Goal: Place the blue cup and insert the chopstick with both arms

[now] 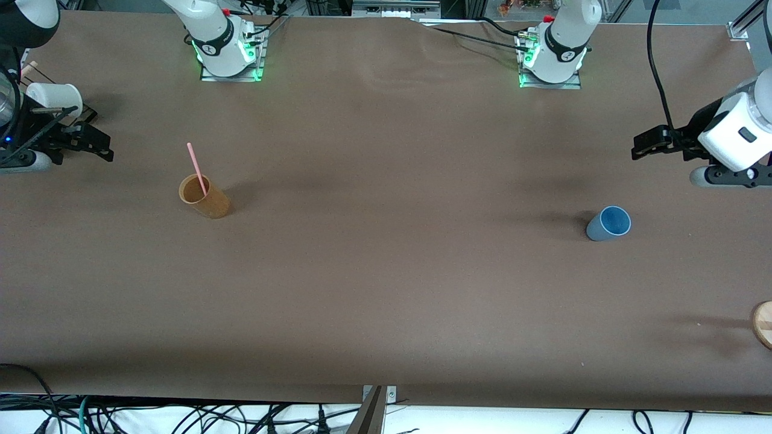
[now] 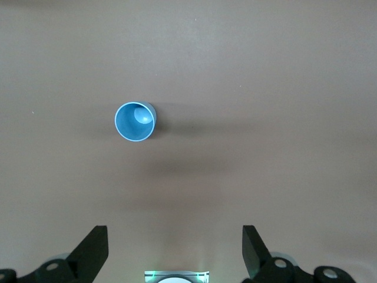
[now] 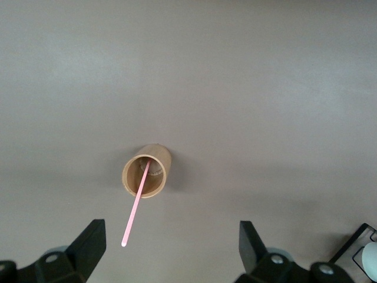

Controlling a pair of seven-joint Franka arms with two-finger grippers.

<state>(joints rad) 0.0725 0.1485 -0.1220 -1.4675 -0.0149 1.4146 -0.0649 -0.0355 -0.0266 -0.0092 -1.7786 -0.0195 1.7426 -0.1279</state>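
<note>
Cup first: the blue cup [image 1: 608, 223] stands upright on the table [image 1: 386, 289] near my left tool [image 1: 642, 147], which hangs wide and empty. My right tool [image 1: 99, 144], also wide, hovers near the tan cup [image 1: 204, 196] with the chopstick [image 1: 197, 169] leaning in it

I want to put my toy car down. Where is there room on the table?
The widest bare patch lies between the tan cup, which holds the pink chopstick, and the blue cup. It is busier at the ends, where the left gripper and right gripper hover open.

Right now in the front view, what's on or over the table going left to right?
right gripper → tan cup holding the chopstick → blue cup → left gripper → wooden disc at the edge.
</note>
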